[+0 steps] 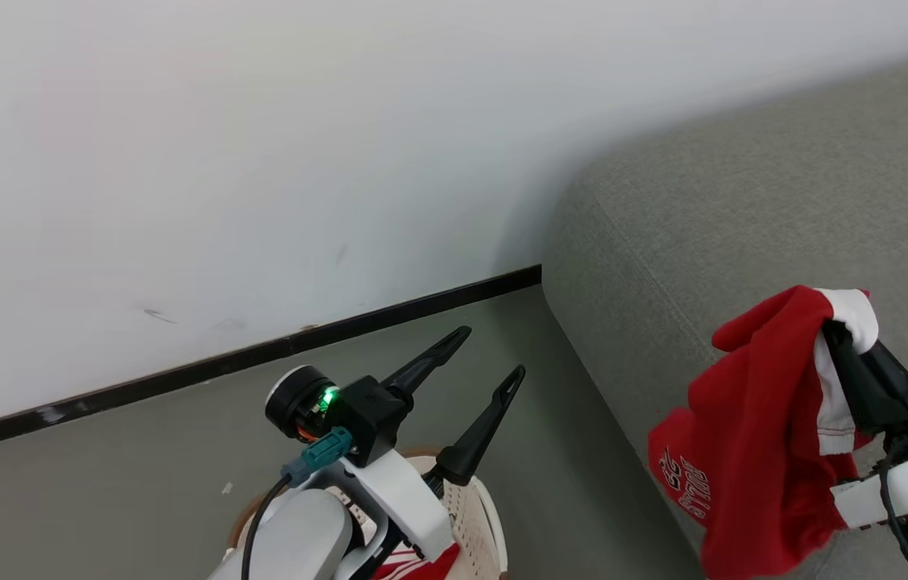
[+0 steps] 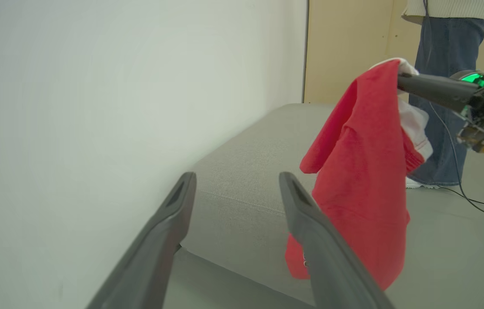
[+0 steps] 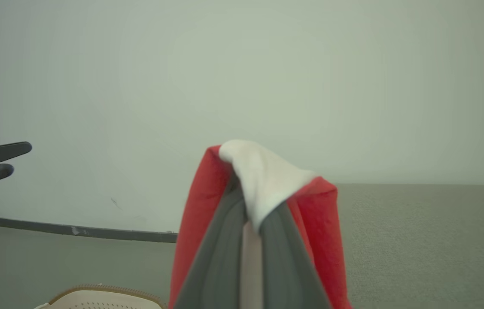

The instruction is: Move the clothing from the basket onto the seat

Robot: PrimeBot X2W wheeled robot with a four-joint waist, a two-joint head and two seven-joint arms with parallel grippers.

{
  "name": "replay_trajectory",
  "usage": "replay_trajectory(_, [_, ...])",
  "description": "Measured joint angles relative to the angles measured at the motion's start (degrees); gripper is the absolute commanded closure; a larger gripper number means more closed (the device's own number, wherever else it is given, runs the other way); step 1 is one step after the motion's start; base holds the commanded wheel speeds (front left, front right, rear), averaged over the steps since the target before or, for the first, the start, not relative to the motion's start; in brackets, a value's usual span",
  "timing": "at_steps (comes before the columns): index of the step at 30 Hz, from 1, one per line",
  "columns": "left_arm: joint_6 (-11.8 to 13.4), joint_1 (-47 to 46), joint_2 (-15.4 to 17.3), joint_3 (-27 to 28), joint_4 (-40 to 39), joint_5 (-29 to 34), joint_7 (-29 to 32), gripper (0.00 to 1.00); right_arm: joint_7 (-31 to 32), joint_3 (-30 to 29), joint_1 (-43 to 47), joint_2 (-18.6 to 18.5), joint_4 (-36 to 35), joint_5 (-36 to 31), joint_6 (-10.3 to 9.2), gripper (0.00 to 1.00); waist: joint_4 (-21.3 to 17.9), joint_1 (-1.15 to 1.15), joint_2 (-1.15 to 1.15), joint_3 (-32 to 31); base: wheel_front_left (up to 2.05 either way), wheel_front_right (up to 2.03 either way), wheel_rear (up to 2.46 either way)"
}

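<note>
My right gripper point(image 1: 834, 334) is shut on a piece of the clothing point(image 1: 752, 435), a red garment with white parts and white lettering. It hangs draped from the fingers beside the front edge of the grey seat point(image 1: 744, 201). In the right wrist view the cloth point(image 3: 199, 214) wraps over the closed right gripper point(image 3: 248, 214). My left gripper point(image 1: 492, 352) is open and empty above the basket point(image 1: 474, 503), where more red, white-striped cloth point(image 1: 421, 565) lies. The left wrist view looks past the open left gripper point(image 2: 237, 180) to the hanging garment point(image 2: 362, 171) and the seat point(image 2: 246, 171).
A white wall point(image 1: 220, 161) with a dark baseboard point(image 1: 260, 354) runs behind the basket and meets the seat's end. A person in jeans point(image 2: 448, 107) stands beyond the seat, with a cable point(image 2: 473, 199) on the grey floor point(image 1: 99, 483).
</note>
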Motion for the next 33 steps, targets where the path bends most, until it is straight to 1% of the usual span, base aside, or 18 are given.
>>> replay_trajectory(3, [0.0, 0.0, 0.0, -0.1, -0.2, -0.1, 0.0, 0.00, 0.0, -1.6, 1.1, 1.5, -0.5, 0.3, 0.00, 1.00, -1.3, 0.00, 0.00, 0.0, 0.00, 0.00, 0.00])
replay_trajectory(7, [0.0, 0.1, 0.0, -0.1, -0.3, -0.1, -0.6, 0.00, 0.2, -3.2, 1.3, 2.2, -0.9, 1.0, 0.00, 1.00, -2.8, 0.00, 0.00, 0.0, 0.00, 0.00, 0.00])
replay_trajectory(10, [0.1, 0.8, 0.0, 0.3, -0.5, 0.0, -0.7, 0.00, 1.2, -2.9, 1.1, 2.8, -0.9, 3.2, 0.00, 1.00, -3.8, 0.00, 0.00, 0.1, 0.00, 0.00, 0.00])
replay_trajectory(12, [0.2, 1.2, 0.2, 0.5, -0.5, 0.2, -0.7, 0.00, 2.7, -1.7, 0.8, 2.9, -0.1, 5.1, 0.00, 1.00, -4.3, 0.00, 0.00, 0.3, 0.00, 0.00, 0.00])
replay_trajectory(16, [1.2, 1.4, 0.5, 1.0, -0.9, 0.4, -0.7, 0.00, 5.2, -1.0, -1.3, 2.9, 2.1, 8.7, 0.00, 1.00, -4.8, 0.00, 0.00, 1.1, 0.00, 0.00, 0.00])
replay_trajectory(20, [2.1, 2.1, 1.5, 1.5, -1.3, 0.8, -0.7, 0.00, 7.8, -1.8, -8.7, 1.6, 3.6, 10.2, 0.00, 1.00, -4.6, 0.00, 0.00, 2.1, 0.00, 0.00, 0.00])
replay_trajectory(24, [2.9, 2.4, 2.5, 2.3, -2.1, 1.0, -0.6, 0.00, 10.2, -4.6, -17.1, -0.7, 5.9, 10.2, 0.00, 1.00, -4.1, 0.00, 0.00, 3.3, 0.00, 0.00, 0.00])
replay_trajectory(25, [2.9, 2.4, 2.5, 2.3, -2.1, 1.0, -0.6, 0.00, 10.2, -4.6, -17.1, -0.7, 5.9, 10.2, 0.00, 1.00, -4.1, 0.00, 0.00, 3.3, 0.00, 0.00, 0.00])
replay_trajectory(30, [4.3, 2.4, 3.4, 3.1, -4.0, 1.8, -0.4, 0.00, 13.8, -8.3, -27.7, -5.8, 9.7, 7.9, 0.00, 1.00, -3.5, 0.00, 0.00, 4.9, 0.00, 0.00, 0.00])
replay_trajectory(33, [5.1, 2.4, 4.0, 3.6, -5.3, 2.2, -0.4, 0.00, 15.0, -10.5, -33.0, -7.5, 12.1, 7.4, 0.00, 1.00, -3.0, 0.00, 0.00, 5.9, 0.00, 0.00, 0.00])
